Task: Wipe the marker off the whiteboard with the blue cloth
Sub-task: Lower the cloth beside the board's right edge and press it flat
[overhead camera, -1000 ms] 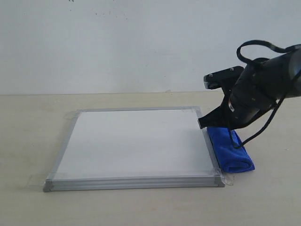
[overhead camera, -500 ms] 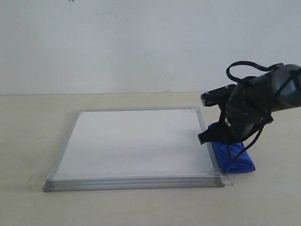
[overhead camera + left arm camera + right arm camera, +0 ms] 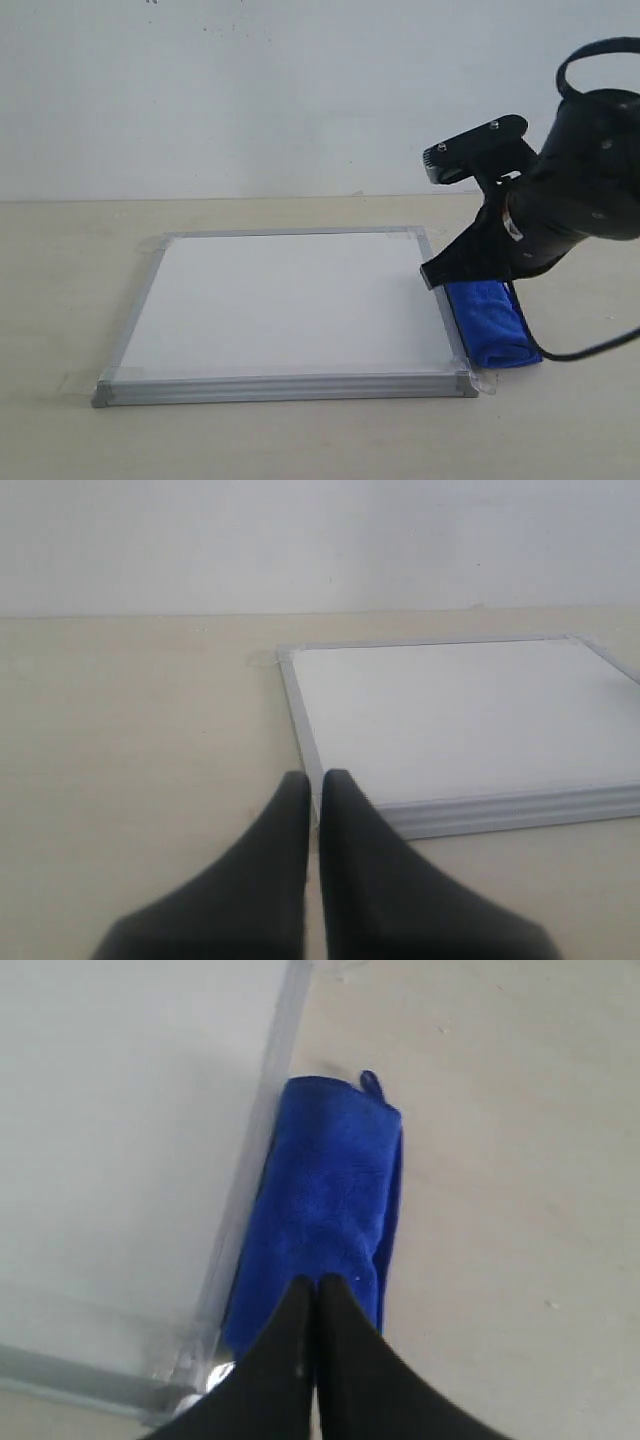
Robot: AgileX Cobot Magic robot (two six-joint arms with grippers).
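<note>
The right gripper point(image 3: 315, 1285) is clenched, its two black jaws pressed together with nothing between them. The blue cloth point(image 3: 325, 1180) lies right under its tips as a folded roll on the table point(image 3: 300, 430), running lengthwise away from the gripper. Whether the tips touch the pile cannot be told. To one side of the gripper, touching or just beside the cloth, runs the metal frame of the whiteboard point(image 3: 290, 295). No marker shows on the board in any view, so either it is too faint to see or the surface is clean.

The left gripper point(image 3: 318, 780) is clenched too, empty, with a corner of the whiteboard point(image 3: 450, 710) just ahead of its tips.

The cloth looks light, soft and plush, so it will likely squash and sag instead of holding its shape. A pinch at one end might let it unroll. Taking it across the middle of the roll, jaws straddling its width and going deep enough to catch several layers, seems the safer hold. The jaws would have to open first.
</note>
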